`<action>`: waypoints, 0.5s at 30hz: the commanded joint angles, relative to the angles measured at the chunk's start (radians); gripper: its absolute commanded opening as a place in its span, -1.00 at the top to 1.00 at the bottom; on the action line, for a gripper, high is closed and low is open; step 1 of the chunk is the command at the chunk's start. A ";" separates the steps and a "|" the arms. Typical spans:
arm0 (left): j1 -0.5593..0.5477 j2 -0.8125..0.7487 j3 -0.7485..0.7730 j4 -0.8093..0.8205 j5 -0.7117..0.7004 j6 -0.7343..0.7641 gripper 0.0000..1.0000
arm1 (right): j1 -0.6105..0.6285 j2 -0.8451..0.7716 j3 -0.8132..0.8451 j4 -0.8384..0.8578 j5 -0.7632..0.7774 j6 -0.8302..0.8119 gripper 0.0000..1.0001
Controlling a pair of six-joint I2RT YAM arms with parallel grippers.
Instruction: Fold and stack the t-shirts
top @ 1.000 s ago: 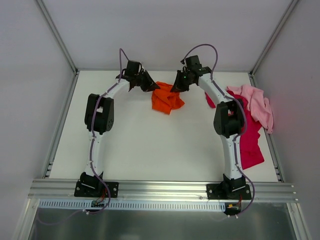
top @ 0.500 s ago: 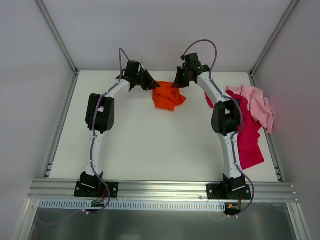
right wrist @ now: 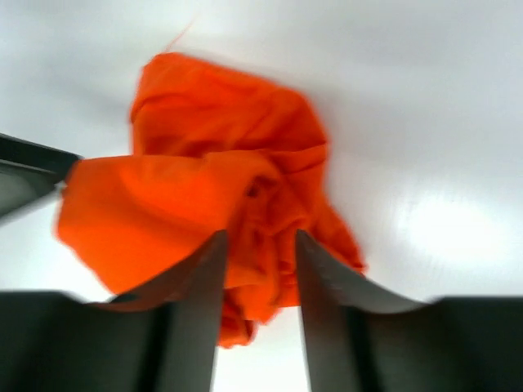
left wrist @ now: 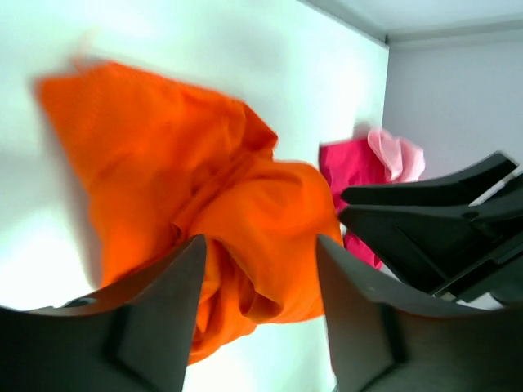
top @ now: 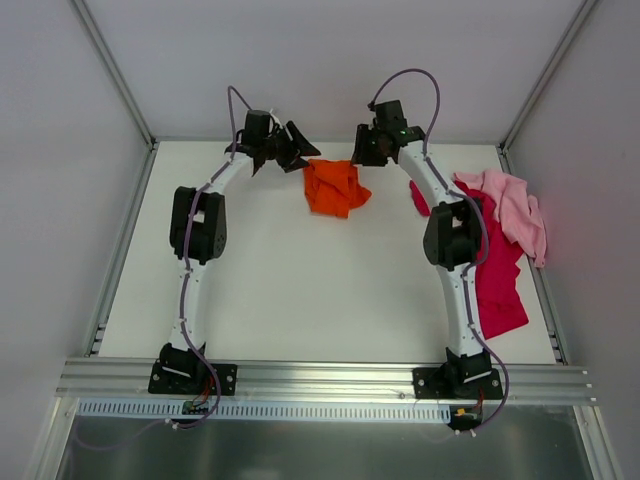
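Note:
The orange t-shirt [top: 333, 188] lies crumpled in a heap at the far middle of the table [top: 290, 290]. My left gripper [top: 297, 150] hovers just left of it and my right gripper [top: 362, 155] just right of it. Both are open with nothing held. In the left wrist view the orange cloth [left wrist: 204, 204] shows beyond the parted gripper [left wrist: 260, 245]. The right wrist view shows the same heap [right wrist: 221, 163] past its gripper [right wrist: 260, 237]. The light pink t-shirt [top: 510, 205] lies bunched on the magenta-red t-shirt [top: 495, 280] at the right edge.
White walls with metal rails close the table at the back and both sides. The right forearm [top: 455, 235] reaches over the magenta-red shirt. An aluminium beam [top: 320, 375] carries both arm bases at the near edge.
Both grippers were shut on the orange shirt and have opened, letting it go. They moved a little toward the back wall, and the shirt settled into a heap.

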 commanded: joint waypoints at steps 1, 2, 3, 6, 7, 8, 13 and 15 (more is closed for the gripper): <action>0.065 -0.047 0.035 -0.034 -0.021 0.036 -0.17 | -0.039 -0.082 0.023 -0.038 0.131 -0.105 0.09; 0.065 -0.067 0.023 -0.037 -0.021 0.047 -0.18 | -0.033 -0.125 0.004 -0.043 0.148 -0.119 -0.06; 0.067 -0.119 -0.012 -0.034 -0.021 0.062 -0.18 | -0.029 -0.150 -0.032 -0.053 0.163 -0.130 -0.21; 0.067 -0.234 -0.121 -0.007 -0.024 0.073 -0.17 | -0.023 -0.248 -0.095 -0.061 0.163 -0.153 -0.31; 0.067 -0.261 -0.158 0.007 -0.005 0.068 -0.17 | -0.023 -0.272 -0.131 -0.067 0.163 -0.153 -0.32; 0.065 -0.302 -0.222 0.021 0.008 0.061 -0.13 | -0.023 -0.292 -0.145 -0.089 0.163 -0.147 -0.30; 0.012 -0.422 -0.425 0.055 0.065 0.074 0.03 | -0.020 -0.424 -0.223 -0.138 -0.066 -0.122 0.11; -0.017 -0.474 -0.511 0.053 0.065 0.097 0.07 | -0.020 -0.452 -0.266 -0.155 -0.172 -0.099 0.31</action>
